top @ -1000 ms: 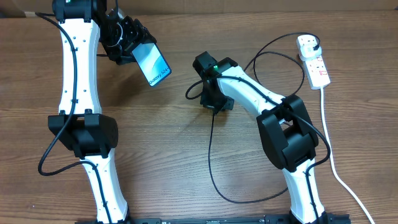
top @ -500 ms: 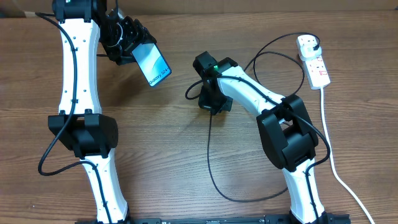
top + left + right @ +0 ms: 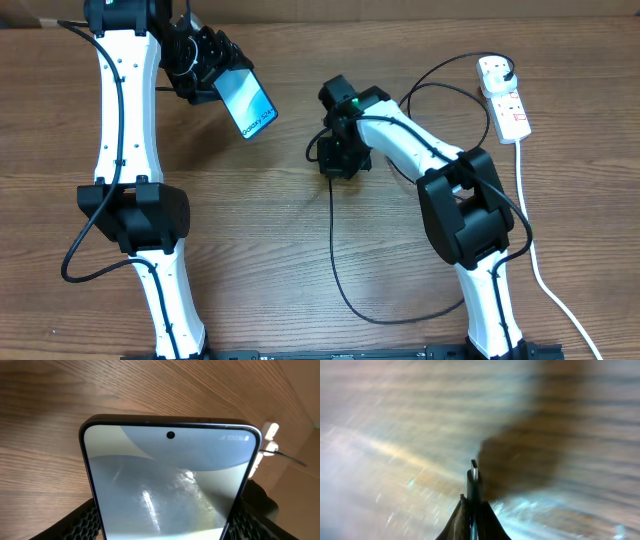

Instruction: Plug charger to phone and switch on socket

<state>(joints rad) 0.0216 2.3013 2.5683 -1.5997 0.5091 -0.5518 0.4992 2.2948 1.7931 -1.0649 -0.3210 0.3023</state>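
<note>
The phone [image 3: 247,105] glows pale blue, framed black (dark text near one edge); charger [image 3: 333,250] black; socket [image 3: 508,105], upper right, white with red markings; table [image 3: 270,290] brown wood-grain.

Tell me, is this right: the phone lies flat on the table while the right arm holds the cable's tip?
No: the phone isn't on the table; the left jaws hold it, as the overhead view shows. The right jaws do hold the cable's tip.

Got the left arm [image 3: 120,100] stretched up to the far side, left gripper [image 3: 215,72] clamped on the edges of the phone [image 3: 247,103]. Has the right arm [image 3: 410,150] bent in toward mid-table, right gripper [image 3: 335,160] pointed down, pinching the charger [image 3: 474,485] tip.
</note>
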